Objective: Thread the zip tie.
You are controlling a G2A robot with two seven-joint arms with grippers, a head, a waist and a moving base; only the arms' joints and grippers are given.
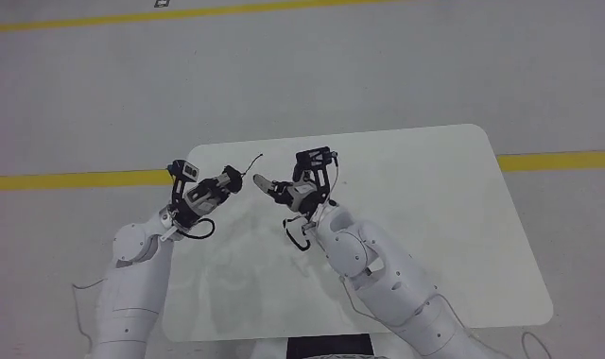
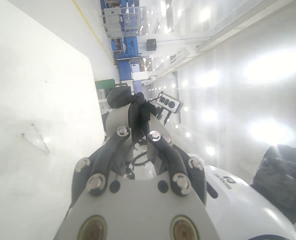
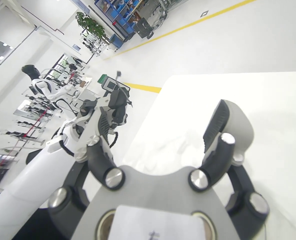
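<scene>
Left jaws: clamped on the zip tie (image 1: 253,162), free end out.
Right jaws: parted, close by.
Care: I should pinch that end squarely.

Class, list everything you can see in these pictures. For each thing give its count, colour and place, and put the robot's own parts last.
zip tie: one, black, held in the left gripper, above the table's far edge
table: one, white, beneath both arms
floor lines: two, yellow, one beyond the table, one running under it
floor marker: one, dark square, beside the far line
left gripper: one, black and grey, shut on the zip tie
right gripper: one, black and grey, open, facing the left gripper
</scene>
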